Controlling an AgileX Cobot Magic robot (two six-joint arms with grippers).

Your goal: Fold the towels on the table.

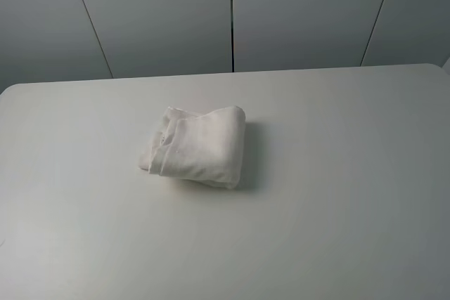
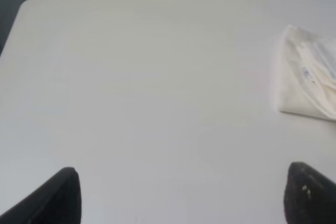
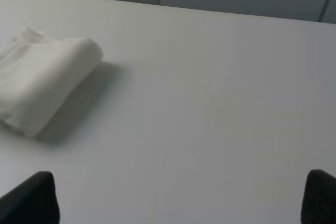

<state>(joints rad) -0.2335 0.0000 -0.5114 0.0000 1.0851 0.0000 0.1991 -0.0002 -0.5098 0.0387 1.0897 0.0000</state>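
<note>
The white towel [image 1: 197, 147] lies folded into a small thick bundle near the middle of the white table [image 1: 337, 194]. Its rounded fold faces right and its loose edges face left. In the left wrist view the towel [image 2: 310, 80] shows its small label [image 2: 308, 74]. In the right wrist view the towel [image 3: 42, 82] lies far off to one side. Neither arm shows in the exterior high view. My left gripper [image 2: 181, 195] is open and empty, its fingertips [image 2: 58, 195] well apart, away from the towel. My right gripper [image 3: 181, 198] is open and empty too.
Grey wall panels [image 1: 232, 12] stand behind the table's far edge. The table's rounded far-left corner [image 2: 29, 3] shows in the left wrist view. Bare tabletop lies all round the towel.
</note>
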